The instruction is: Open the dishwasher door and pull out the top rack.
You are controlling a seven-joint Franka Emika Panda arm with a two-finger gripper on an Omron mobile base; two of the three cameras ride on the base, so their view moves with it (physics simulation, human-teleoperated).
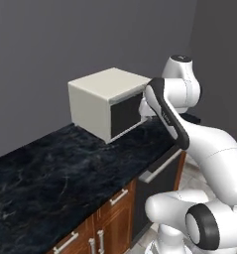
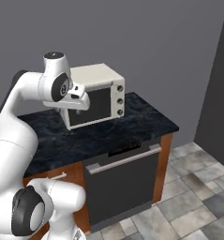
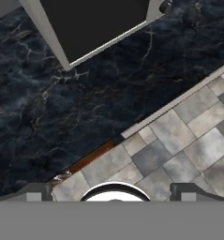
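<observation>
The dishwasher door (image 2: pixel 125 190) is a black panel standing upright under the counter. Its grey bar handle (image 2: pixel 123 160) runs along the top edge, and from above it reads as a pale strip (image 3: pixel 179 99). The same door (image 1: pixel 157 191) and handle (image 1: pixel 162 166) sit beside my arm. My gripper (image 2: pixel 82 103) hangs high above the counter in front of the microwave, well above the handle and apart from it. Its fingertips (image 3: pixel 38 192) stand wide apart and open, with nothing between them. The top rack is hidden behind the door.
A beige microwave (image 2: pixel 97 93) with a dark glass door sits on the black marble counter (image 1: pixel 65 163). Brown cabinet fronts (image 1: pixel 107 223) lie left of the dishwasher. A grey tiled floor (image 2: pixel 193 206) stretches in front, and a dark wall (image 2: pixel 219 93) stands at the right.
</observation>
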